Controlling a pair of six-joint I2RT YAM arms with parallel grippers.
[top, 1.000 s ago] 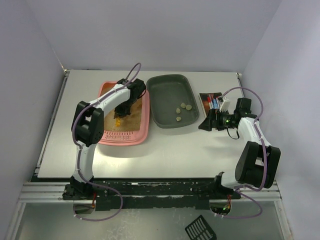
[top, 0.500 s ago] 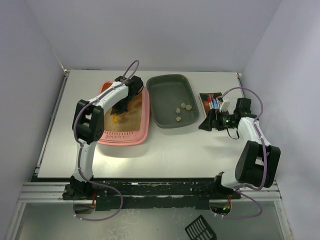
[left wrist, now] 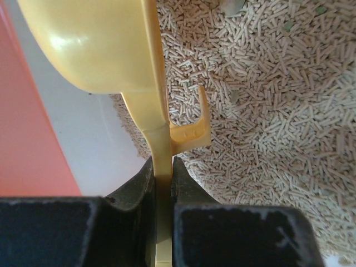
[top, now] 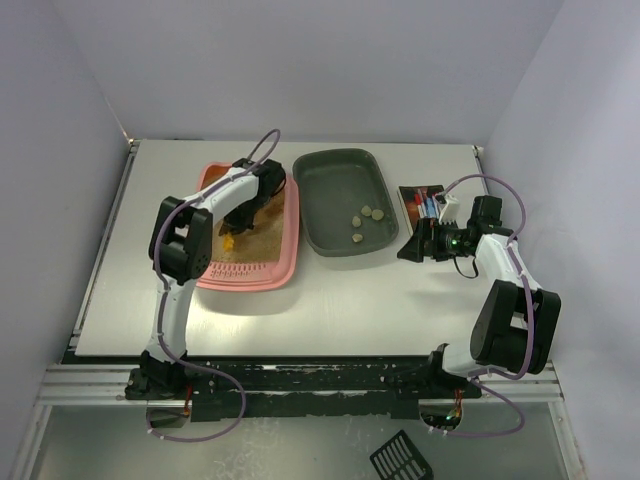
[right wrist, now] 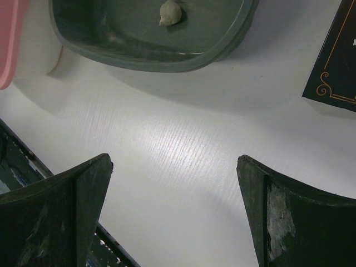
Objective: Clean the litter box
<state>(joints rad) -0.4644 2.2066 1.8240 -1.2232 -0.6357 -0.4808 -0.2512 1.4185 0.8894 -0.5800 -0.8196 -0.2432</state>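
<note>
Litter box [top: 245, 272]: left fingers [left wrist: 130, 192] pinch the yellow scoop [left wrist: 100, 44] by its handle; right fingers [right wrist: 61, 206] wide, empty. Slide it low under the possible clump [left wrist: 231, 5] ahead, then sift.

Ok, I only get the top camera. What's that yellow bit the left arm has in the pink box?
Observer: It's a scoop. In the left wrist view the left gripper is shut on its thin handle.
Operator: Is the stuff in there sand?
Observer: Up close the litter is small tan pellets, not grains.
Operator: And is the right hand holding anything?
Observer: No. The right wrist view shows the right gripper open and empty above the table, with one lump in the grey tray ahead of it.
</note>
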